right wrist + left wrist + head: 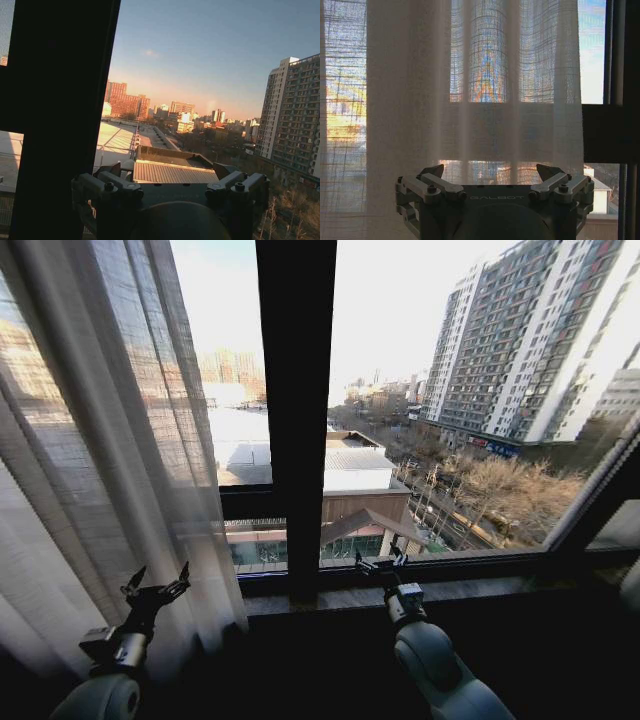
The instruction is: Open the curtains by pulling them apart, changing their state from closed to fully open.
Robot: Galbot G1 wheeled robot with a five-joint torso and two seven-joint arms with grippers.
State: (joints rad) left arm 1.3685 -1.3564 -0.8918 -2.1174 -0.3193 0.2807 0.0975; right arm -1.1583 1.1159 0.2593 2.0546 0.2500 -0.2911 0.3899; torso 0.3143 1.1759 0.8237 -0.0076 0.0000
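Left gripper [490,175]: dark metal body marked "GALBOT", silver linkage bars, round screws, pointed black fingertips. Right gripper [170,175]: identical build. Forearms: rounded grey housings.

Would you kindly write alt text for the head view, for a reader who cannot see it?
A sheer off-white pleated curtain panel hangs gathered at the left of a dark-framed window, leaving the glass and city view uncovered. The left gripper is open just before the fabric's lower edge; the right gripper sits low by the sill.

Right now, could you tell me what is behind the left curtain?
Through the sheer left curtain the window frame bars and blurred sunlit buildings show. Detail is veiled by the weave. The left claw faces it, open.
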